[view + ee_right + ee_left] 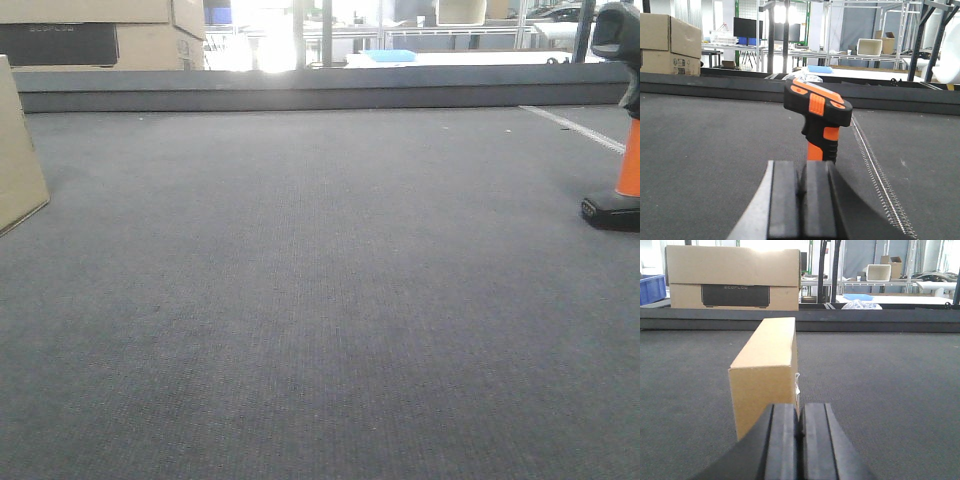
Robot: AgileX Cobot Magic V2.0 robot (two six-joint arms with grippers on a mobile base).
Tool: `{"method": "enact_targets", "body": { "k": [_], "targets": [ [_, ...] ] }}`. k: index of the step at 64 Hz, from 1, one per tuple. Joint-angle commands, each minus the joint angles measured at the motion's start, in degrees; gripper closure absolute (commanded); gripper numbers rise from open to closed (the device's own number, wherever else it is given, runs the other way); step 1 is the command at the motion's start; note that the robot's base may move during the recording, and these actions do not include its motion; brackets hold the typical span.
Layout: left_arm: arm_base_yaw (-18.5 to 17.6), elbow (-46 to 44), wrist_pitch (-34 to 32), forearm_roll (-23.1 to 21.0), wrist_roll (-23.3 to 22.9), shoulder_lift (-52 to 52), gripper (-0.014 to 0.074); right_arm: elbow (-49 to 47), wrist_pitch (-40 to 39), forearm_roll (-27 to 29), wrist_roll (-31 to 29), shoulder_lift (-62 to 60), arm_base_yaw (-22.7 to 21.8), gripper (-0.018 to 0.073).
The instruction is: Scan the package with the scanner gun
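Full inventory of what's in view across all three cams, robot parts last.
package: 1, plain tan, standing on the mat just ahead of the left gripper
scanner gun: 1, black and orange, upright on the mat ahead of the right gripper
mat: 1, dark grey, covers the work surface
cartons: 2 stacked, tan, lower one with a black panel, beyond the mat's far edge
left gripper: 1, black, fingers together
right gripper: 1, black, fingers together
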Motion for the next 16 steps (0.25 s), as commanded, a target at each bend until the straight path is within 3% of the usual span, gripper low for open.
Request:
{"method": "enact_targets", "body": {
  "k": [1, 16],
  "targets": [
    [0.21, -0.17, -1.07, -0.37, -0.08, -0.32, 0.0707, 0.12, -0.93, -0.27, 0.08, -0.2, 0.15, 0.072],
    [0.21, -0.17, -1.07, -0.37, -0.08, -0.32, 0.0707, 0.12, -0.93, -0.27, 0.08, -0.2, 0.15, 0.072]
  ]
}}
